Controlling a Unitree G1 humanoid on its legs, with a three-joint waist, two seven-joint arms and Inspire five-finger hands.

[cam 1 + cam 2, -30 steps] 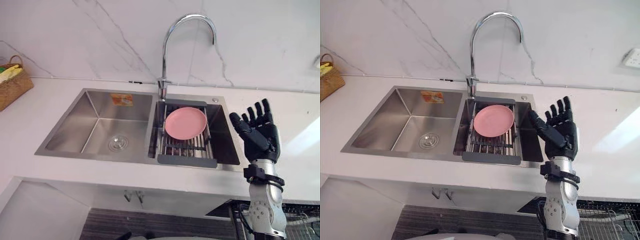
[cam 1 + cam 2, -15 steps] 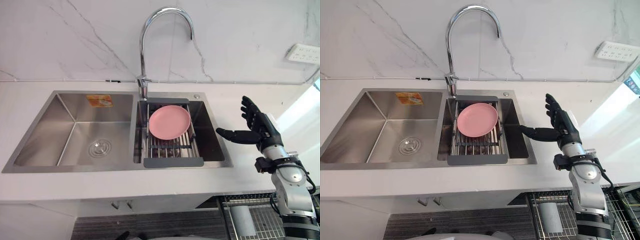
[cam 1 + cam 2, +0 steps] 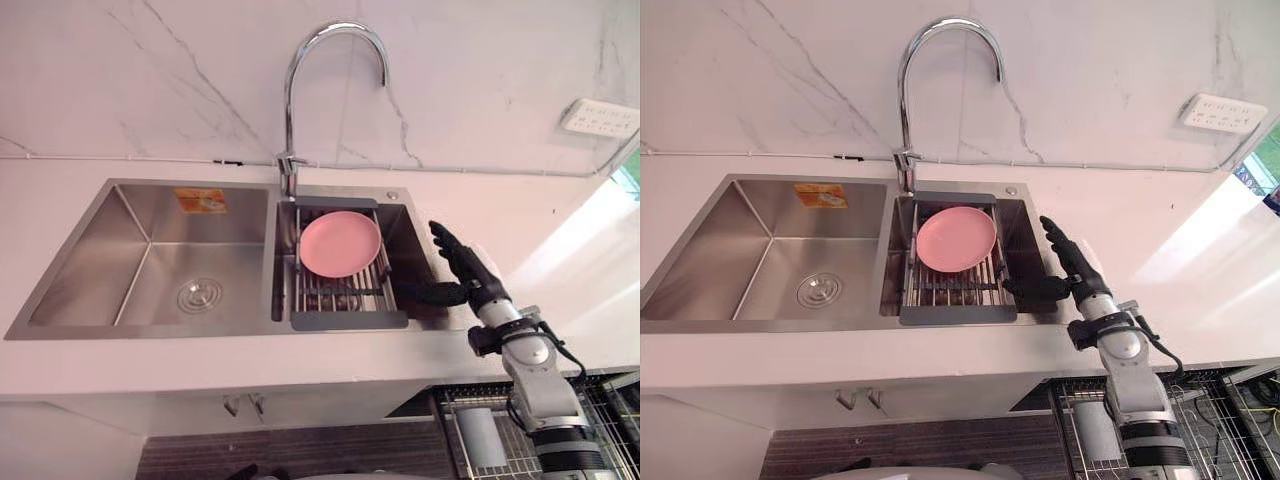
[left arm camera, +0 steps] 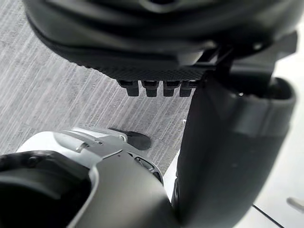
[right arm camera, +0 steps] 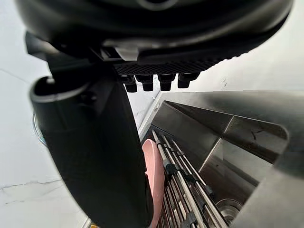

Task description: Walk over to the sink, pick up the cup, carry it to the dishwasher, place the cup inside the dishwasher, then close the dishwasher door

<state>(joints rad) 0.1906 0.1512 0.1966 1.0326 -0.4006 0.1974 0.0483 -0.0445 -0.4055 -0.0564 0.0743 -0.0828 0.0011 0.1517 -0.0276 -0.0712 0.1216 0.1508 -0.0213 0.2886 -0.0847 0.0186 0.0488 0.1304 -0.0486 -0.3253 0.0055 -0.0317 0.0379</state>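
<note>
Hovering right hand (image 3: 468, 279), pink plate (image 3: 340, 244) on rack (image 3: 348, 320)

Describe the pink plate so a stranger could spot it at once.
Find the steel double sink set in the white counter, under the curved tap. Its right basin holds a grey-framed wire rack; the plate lies on it, the only pink, round thing there.

Brushed stainless steel sink (image 3: 150, 260), satin sheen. Polished chrome faucet (image 3: 290, 90), mirror-glossy. Smooth matt pink plastic plate (image 3: 340, 243). Metal-rod rack (image 3: 348, 320), grey matt plastic end bars. White table (image 3: 200, 365) smooth, glossy. Glossy veined marble-look wall (image 3: 150, 80). Matt black plastic right hand (image 3: 468, 275).
</note>
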